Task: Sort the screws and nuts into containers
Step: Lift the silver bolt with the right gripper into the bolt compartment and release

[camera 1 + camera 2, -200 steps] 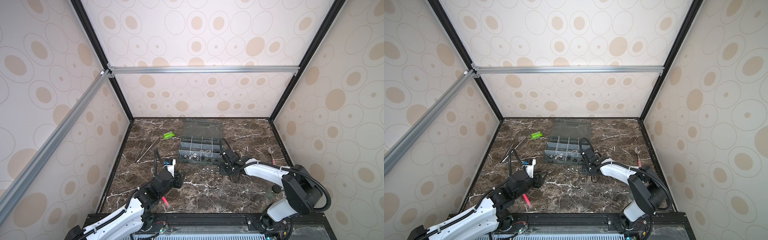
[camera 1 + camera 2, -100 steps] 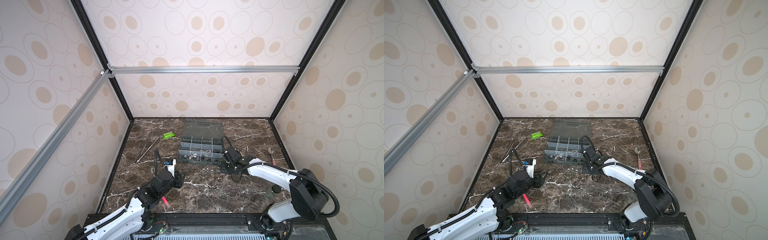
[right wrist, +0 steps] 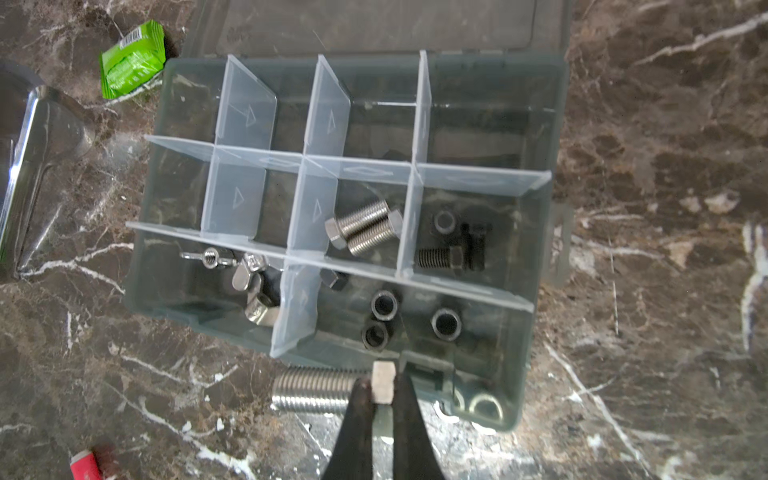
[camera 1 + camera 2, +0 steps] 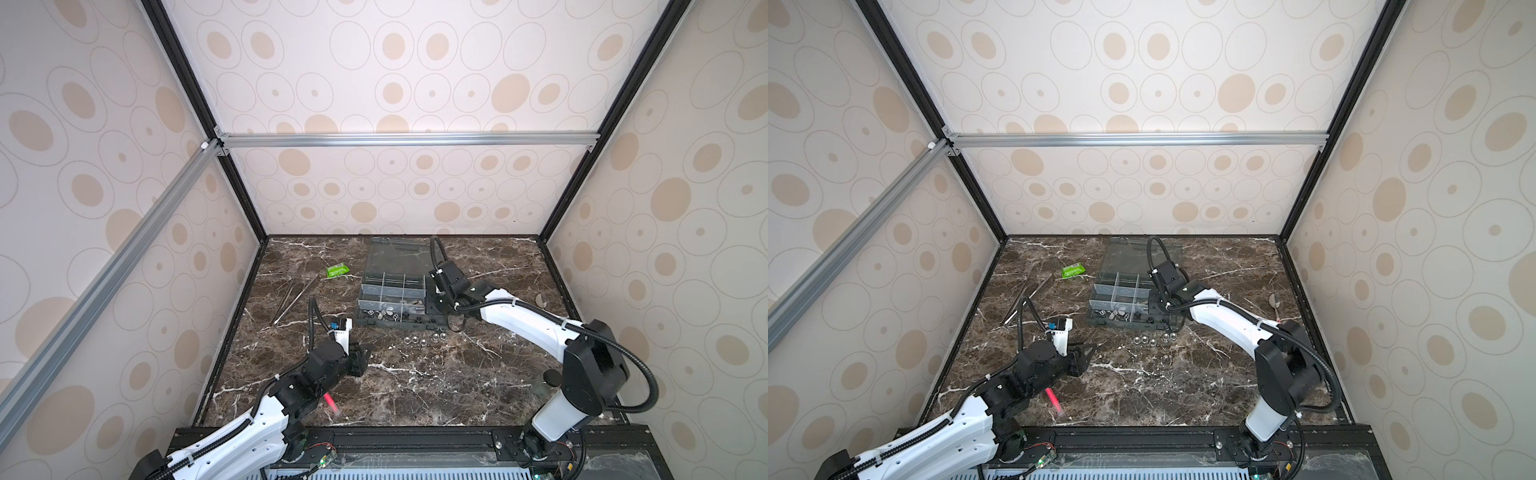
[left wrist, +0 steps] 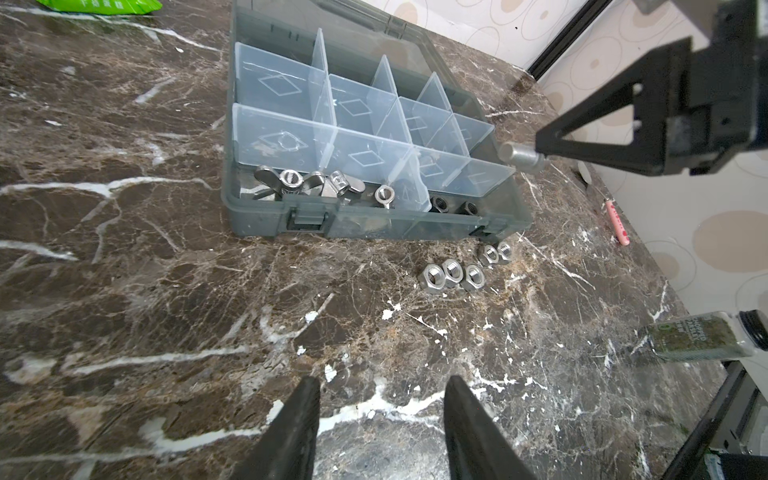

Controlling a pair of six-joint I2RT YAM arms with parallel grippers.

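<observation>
The dark grey organiser box [image 4: 415, 323] lies open, its containers [image 3: 232, 199] formed by translucent dividers. My right gripper [image 3: 382, 388] is shut on the head of a long silver screw [image 3: 311, 390], held level over the box's near right corner; the left wrist view shows that screw [image 5: 521, 157] above the dividers. Silver screws [image 3: 365, 228], black screws [image 3: 449, 255], winged nuts [image 5: 299, 183] and black nuts [image 3: 384, 305] lie in separate compartments. Several loose silver hex nuts [image 5: 453, 274] sit on the marble in front of the box. My left gripper [image 5: 380, 386] is open, low and empty, short of them.
A green packet [image 4: 337, 271] and long tweezers [image 4: 295, 299] lie left of the box. A pink pen [image 4: 331, 402] is under the left arm. A small bottle [image 5: 698, 340] and a spoon with a pink handle [image 5: 618, 222] lie near the right wall.
My right gripper has risen from the table in front of the box and moved back over the box's right end with the screw. The left arm has not moved.
</observation>
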